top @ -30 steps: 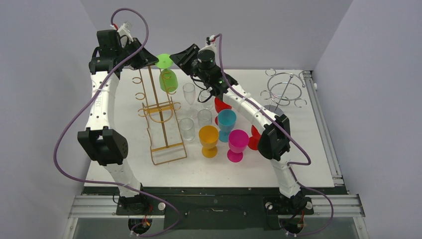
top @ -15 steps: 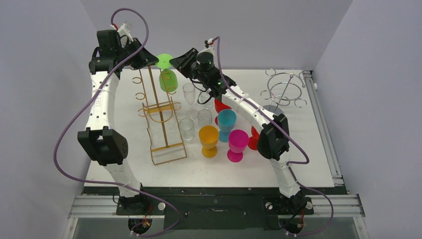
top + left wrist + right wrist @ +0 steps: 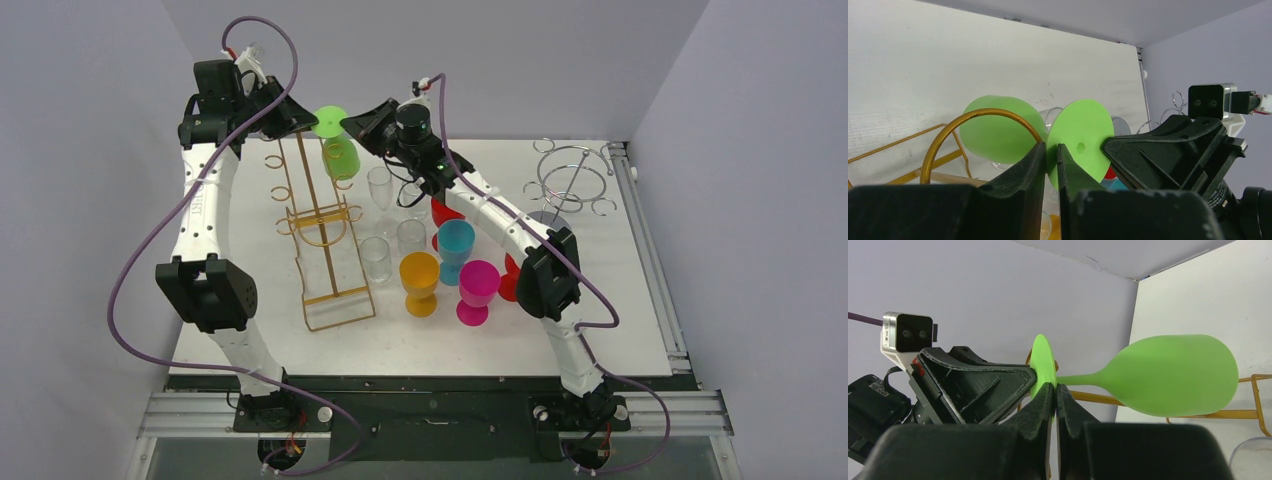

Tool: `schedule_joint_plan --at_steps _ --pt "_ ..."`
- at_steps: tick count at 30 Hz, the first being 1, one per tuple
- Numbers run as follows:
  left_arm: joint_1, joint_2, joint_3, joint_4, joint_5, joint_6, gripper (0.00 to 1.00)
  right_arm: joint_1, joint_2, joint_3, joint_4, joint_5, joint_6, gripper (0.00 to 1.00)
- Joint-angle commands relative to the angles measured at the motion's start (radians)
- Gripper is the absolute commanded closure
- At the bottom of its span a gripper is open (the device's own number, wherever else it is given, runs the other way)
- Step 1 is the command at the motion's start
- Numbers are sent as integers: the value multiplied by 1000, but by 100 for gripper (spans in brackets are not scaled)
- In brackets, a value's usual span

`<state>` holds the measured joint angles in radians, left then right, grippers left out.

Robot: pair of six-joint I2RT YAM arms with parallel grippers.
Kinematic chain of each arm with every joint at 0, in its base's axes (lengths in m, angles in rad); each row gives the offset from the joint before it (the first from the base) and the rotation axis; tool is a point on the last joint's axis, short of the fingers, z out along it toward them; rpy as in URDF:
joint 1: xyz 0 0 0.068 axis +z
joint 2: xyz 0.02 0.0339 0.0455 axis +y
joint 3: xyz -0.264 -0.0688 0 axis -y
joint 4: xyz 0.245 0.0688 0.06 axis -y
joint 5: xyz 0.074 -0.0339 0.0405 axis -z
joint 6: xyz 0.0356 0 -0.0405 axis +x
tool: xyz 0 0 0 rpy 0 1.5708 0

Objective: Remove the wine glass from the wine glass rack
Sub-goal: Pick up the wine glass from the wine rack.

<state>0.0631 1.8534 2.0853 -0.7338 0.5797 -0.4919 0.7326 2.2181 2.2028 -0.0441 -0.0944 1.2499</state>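
Right claw [image 3: 1054,388] and left claw [image 3: 1051,151] both pinch the foot [image 3: 1083,140] of the green wine glass [image 3: 1173,375]. The bowl is beside the top of the gold rack [image 3: 325,235], apparently not yet clear.

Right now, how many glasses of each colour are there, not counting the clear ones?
Green glass: 1
Orange glass: 1
Blue glass: 1
Pink glass: 1
Red glasses: 2, both partly hidden
Total: 6
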Motion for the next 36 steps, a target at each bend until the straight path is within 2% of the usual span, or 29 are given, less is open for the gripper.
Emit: schedule_joint_plan --at_steps 1,9,18,36 --pt "-2 -5 -18 -101 -13 32 90 -3 -8 33 91 -12 44 100" --pt "6 -18 13 -96 -16 20 77 -2 -19 30 135 -5 112 100" --pt "9 -14 61 -101 -12 12 55 -2 -17 32 153 2 143 100" --pt "10 13 157 -118 -4 0 41 -24 -55 11 156 10 144 100"
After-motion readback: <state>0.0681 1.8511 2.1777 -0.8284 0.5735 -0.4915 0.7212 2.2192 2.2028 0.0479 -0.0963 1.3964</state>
